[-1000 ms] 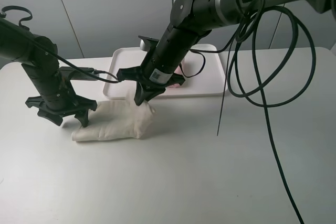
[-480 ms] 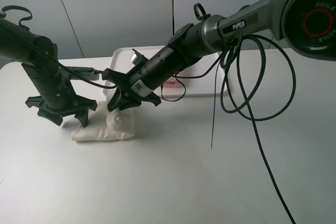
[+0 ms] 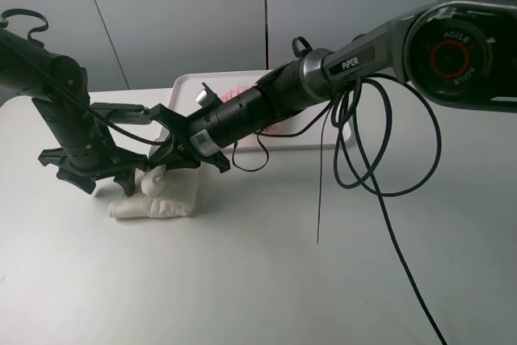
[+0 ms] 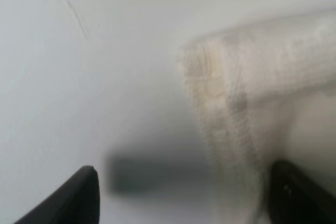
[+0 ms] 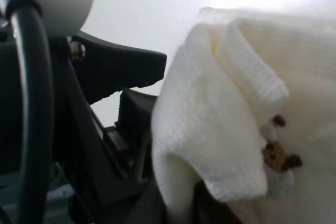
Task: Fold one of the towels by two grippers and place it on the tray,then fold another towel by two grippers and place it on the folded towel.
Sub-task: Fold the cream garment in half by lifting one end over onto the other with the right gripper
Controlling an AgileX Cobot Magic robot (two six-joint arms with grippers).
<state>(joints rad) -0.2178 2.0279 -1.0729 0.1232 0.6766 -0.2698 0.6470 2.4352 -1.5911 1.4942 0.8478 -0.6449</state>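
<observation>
The right gripper (image 3: 161,169), left of centre in the overhead view, has its jaws pressed together on a raised bunch of the cream towel (image 3: 157,198), pinching a fold of it up off the rest of the cloth. In the right wrist view that cloth (image 5: 226,124) fills the right half of the frame, bunched in thick folds.

The right arm stretches diagonally from the upper right corner down to this point, crossing in front of the tray.

Just left of it, the left gripper (image 3: 89,174) hangs with its fingers spread wide, touching or nearly touching the towel's left end. Its wrist view, blurred, shows the towel's folded edge (image 4: 247,93) between two dark fingertips (image 4: 79,195).

The cream towel lies as a broad, partly folded piece on the white table (image 3: 258,280), lower left of the tray.

The white tray (image 3: 184,86) sits upper centre; a patch of the pink towel (image 3: 242,91) shows on it behind the arm.
</observation>
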